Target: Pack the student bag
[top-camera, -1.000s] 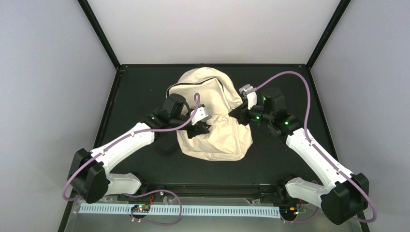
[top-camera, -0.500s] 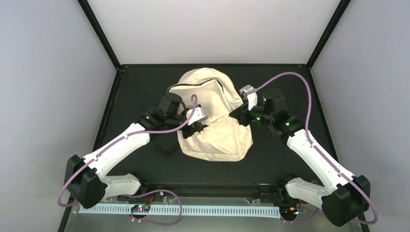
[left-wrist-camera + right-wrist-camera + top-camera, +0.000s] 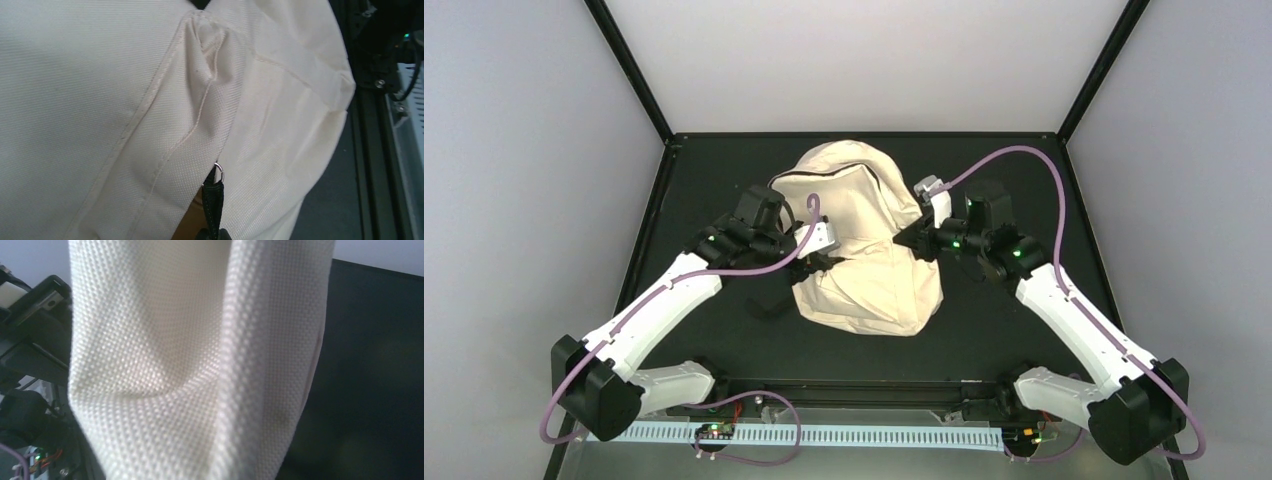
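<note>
the student bag (image 3: 864, 260) sits slumped in the middle of the desk (image 3: 694, 190), between the two arms. it is soft cream cloth that folds and sags wherever it is pulled, probably light, with no stiff edge to trust. the best holds look like the zipper pull (image 3: 213, 197), a seam, or a bunched fold of cloth.

the left gripper (image 3: 814, 262) is at the bag's left side, closed tight on the black zipper pull. its small ring meets the cloth at the end of a slit showing a darker gap.

the right gripper (image 3: 916, 240) presses against the bag's right side, nearly closed. cloth fills its wrist view and hides the fingers, so it is probably pinching a fold. a thin pinch could slip if pulled hard.
</note>
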Available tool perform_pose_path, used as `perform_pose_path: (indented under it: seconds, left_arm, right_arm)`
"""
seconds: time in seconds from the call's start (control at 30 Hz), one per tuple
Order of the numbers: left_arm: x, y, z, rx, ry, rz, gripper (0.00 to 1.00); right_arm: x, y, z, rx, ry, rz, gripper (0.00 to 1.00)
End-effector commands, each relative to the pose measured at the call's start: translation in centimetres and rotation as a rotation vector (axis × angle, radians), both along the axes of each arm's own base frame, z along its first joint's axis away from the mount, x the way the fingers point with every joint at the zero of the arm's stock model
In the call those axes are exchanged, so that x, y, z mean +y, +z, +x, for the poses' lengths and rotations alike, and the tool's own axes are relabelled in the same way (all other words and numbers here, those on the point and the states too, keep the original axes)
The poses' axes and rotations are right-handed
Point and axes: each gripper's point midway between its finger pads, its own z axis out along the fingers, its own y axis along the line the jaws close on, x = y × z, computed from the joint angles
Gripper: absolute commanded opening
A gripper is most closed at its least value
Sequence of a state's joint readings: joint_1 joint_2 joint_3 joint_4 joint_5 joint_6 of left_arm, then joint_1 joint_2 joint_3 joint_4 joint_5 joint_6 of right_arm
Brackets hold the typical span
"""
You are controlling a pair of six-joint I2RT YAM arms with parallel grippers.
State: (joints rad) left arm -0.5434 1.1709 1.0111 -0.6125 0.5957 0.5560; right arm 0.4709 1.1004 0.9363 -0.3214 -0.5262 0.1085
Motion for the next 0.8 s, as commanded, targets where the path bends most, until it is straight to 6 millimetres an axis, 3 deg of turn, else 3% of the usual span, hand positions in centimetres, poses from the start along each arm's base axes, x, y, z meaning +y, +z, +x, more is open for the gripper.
perform_pose_path:
  seconds: [0.0, 0.07, 0.1, 0.17, 0.2, 0.4, 0.47, 0.53, 0.63, 0.77]
  left_arm:
    - [1.9, -1.4, -3.0, 0.135, -0.044, 0.062, 0.02]
    - [1.0, -0.6, -2.8, 0.142, -0.054, 0.011, 0.02]
    - [0.5, -0.1, -2.6, 0.147, -0.054, -0.013, 0.02]
    - [-0.4, 1.1, -2.6, 0.152, -0.072, -0.052, 0.02]
    - [-0.6, 1.3, -2.7, 0.157, -0.079, -0.061, 0.02]
    - [-1.1, -0.3, -3.7, 0.172, -0.113, -0.044, 0.02]
    - [-1.3, -0.8, -4.2, 0.175, -0.132, -0.037, 0.02]
    - [-1.5, -0.9, -4.2, 0.174, -0.138, -0.035, 0.01]
    - [-1.6, -0.8, -4.1, 0.175, -0.140, -0.030, 0.02]
    - [-1.5, -0.3, -4.2, 0.174, -0.146, -0.021, 0.02]
  right_arm:
    - [0.4, 3.2, 0.7, -0.110, 0.034, 0.056, 0.01]
    - [1.5, 2.9, 0.0, -0.107, 0.094, 0.063, 0.05]
    - [1.8, 2.7, -0.1, -0.099, 0.107, 0.055, 0.13]
    - [1.6, 2.6, 0.2, -0.099, 0.087, 0.030, 0.52]
    - [1.0, 2.8, 0.5, -0.118, 0.056, 0.002, 0.59]
    - [-3.8, 8.0, -0.1, -0.423, -0.137, -0.097, 0.66]
    - [-4.1, 9.4, -1.2, -0.511, -0.135, -0.090, 0.66]
    - [-2.9, 9.8, -2.7, -0.593, -0.065, -0.091, 0.66]
    - [0.7, 7.7, -5.4, -0.700, 0.122, -0.161, 0.67]
    - [5.4, 2.4, -8.7, -0.797, 0.426, -0.337, 0.74]
